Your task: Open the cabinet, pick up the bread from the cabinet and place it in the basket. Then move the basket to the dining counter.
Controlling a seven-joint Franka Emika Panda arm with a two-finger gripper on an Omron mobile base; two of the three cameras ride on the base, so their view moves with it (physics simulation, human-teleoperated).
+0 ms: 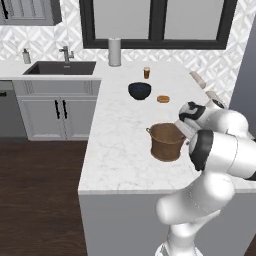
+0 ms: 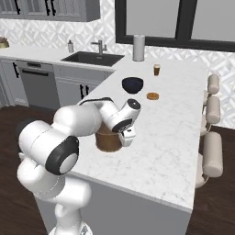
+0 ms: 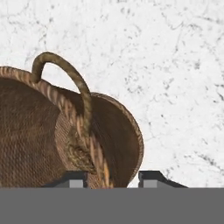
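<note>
You are on the last step, moving the basket [image 1: 166, 142] to the dining counter [image 1: 120, 150]. The basket stands upright on that white veined surface near its front edge, so by the look of it this step is at or close to its end. In the hand view the gripper [image 3: 111, 178] straddles the basket's woven rim right by one of its small loop handles. The jaws are apart, one tip inside the wall and one outside, and a sliver of marble shows between the outer tip and the basket, so they are not clamped on it. You cannot confirm the bread from here, because the basket's inside reads as plain dark weave in every view and no roll can be made out in it. My judgement is that the next move is a straight lift of the hand away from the rim. Keep the tips clear of the loop handle so nothing snags and tips the basket, which sits near the edge. A dark bowl [image 1: 139, 90], a small tan round item [image 1: 163, 99], a little brown cup [image 1: 146, 73] and a paper towel roll [image 1: 115, 51] sit farther back, well apart from the basket. Nothing carries a readable label, brand or writing.
</note>
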